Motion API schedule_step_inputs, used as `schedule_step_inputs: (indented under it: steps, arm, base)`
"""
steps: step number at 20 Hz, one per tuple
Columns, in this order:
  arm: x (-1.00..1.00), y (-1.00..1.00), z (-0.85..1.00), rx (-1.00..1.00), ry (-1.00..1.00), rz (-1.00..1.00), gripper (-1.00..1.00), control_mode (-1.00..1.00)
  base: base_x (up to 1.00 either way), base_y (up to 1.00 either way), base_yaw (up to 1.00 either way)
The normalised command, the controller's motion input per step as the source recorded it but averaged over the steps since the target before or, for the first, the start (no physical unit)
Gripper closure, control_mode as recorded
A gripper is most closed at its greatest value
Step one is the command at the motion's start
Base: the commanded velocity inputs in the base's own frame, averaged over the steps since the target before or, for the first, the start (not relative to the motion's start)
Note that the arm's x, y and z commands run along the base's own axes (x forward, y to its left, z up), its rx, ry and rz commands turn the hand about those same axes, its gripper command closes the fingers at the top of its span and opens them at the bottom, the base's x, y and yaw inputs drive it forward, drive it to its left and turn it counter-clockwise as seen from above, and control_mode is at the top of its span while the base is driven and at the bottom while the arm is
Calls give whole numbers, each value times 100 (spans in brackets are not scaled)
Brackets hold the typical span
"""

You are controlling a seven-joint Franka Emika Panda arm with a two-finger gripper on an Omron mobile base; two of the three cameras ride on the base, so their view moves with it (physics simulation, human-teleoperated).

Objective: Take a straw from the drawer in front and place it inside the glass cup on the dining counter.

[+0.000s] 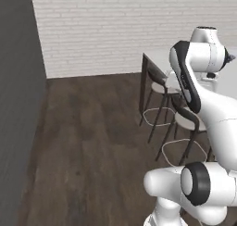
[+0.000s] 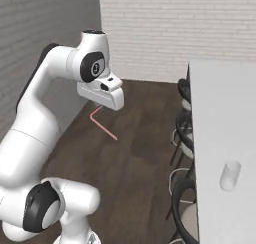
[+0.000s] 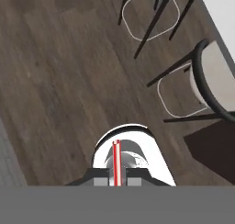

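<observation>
Carry step: pincer (image 2: 96,107) clenched on the straw (image 2: 103,124), which hangs over the floor, well apart from the glass cup (image 2: 230,175) on the white surface (image 2: 220,108). Next: swing right over the cup, lower in. Hand view shows stools (image 3: 209,81); the grip itself is probably at the straw's top

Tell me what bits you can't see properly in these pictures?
- Gripper fingers: in the right base view the white hand covers them, so where they pinch the straw is hidden.
- Straw's upper end: tucked under the hand there; the hand view shows just a short red strip.
- Glass cup: too small and see-through to tell if anything's inside.
- Dining counter: cut off by the right edge.
</observation>
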Motion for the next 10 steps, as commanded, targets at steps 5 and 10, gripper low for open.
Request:
schedule_step_inputs:
  steps: [5,10]
  arm:
    - [0,0,0,0,0,0,100,100]
    - [0,0,0,0,0,0,100,100]
  base:
    - [64,19,-54]
    - [47,36,-52]
